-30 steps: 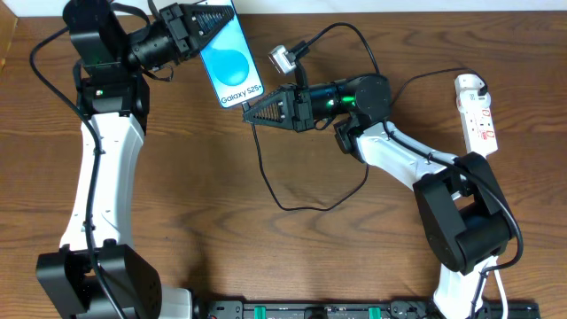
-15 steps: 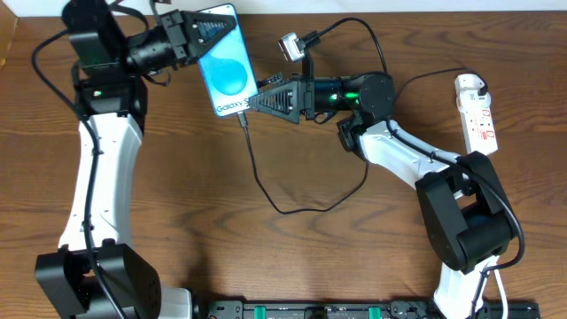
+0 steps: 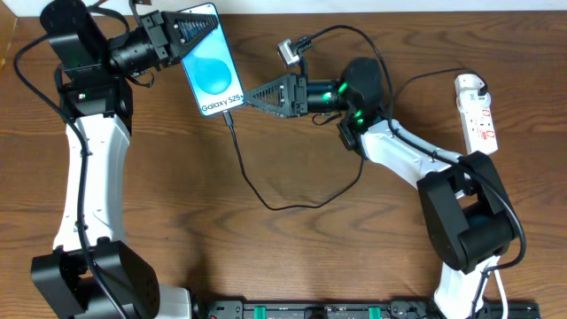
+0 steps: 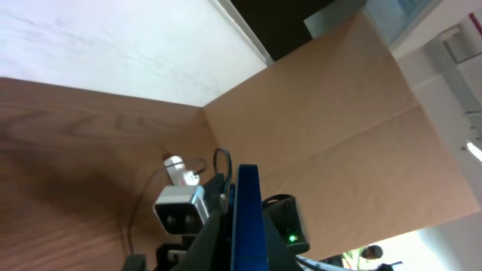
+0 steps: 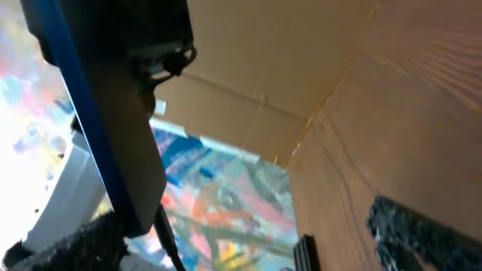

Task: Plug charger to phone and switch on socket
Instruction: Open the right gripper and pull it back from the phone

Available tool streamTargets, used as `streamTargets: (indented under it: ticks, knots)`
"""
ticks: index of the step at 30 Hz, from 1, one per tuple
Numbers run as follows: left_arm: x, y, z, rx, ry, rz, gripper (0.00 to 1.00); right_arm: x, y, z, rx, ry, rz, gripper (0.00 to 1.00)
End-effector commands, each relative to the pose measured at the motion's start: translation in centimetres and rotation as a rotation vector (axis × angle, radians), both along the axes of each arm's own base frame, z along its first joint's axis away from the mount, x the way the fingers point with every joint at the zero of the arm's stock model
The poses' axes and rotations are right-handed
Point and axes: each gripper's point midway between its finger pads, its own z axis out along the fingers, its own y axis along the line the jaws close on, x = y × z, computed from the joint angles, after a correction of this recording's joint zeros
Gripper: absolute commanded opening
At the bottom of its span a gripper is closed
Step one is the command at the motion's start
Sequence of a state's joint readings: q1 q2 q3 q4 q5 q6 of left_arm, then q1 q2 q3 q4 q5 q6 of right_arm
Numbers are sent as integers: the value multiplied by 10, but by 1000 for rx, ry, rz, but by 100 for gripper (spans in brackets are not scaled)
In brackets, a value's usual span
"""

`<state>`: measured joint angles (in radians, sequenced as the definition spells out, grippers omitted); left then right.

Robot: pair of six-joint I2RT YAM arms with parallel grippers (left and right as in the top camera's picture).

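Jaws on the left are clamped on the phone (image 3: pixel 211 60) at far left, with the charger (image 3: pixel 235 137) apparently plugged into its near end. Right jaws gape empty just beside it. The socket (image 3: pixel 478 115) lies well to their right, long axis near-to-far, so the right arm is nearer.

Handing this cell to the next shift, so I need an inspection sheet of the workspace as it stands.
Surface: brown wood-grain table.
Job's things: phone held up, screen lit; charger tip appears seated in its lower edge; adapter in the socket, which lies at the right edge.
Clutter: nothing seen.
Grippers: left gripper shut on the phone; right gripper open beside it.
Cables: charger cable loops across the table.
Surroundings: cardboard panel.
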<state>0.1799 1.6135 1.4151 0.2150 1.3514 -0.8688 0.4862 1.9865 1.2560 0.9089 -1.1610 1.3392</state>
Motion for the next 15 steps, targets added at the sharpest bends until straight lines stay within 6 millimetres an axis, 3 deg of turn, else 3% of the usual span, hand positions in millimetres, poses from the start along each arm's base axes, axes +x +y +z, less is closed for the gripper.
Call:
streamTargets:
  ticks: [1, 5, 15]
  knots:
    - [-8, -3, 8, -8, -1, -29, 7, 9, -8, -11, -31, -82, -19, 95]
    - [-8, -3, 8, -8, -1, -29, 8, 11, -13, -20, -58, -72, -14, 93]
    - [-7, -3, 8, -8, -1, -28, 8, 12, -16, -19, -51, -102, -14, 94]
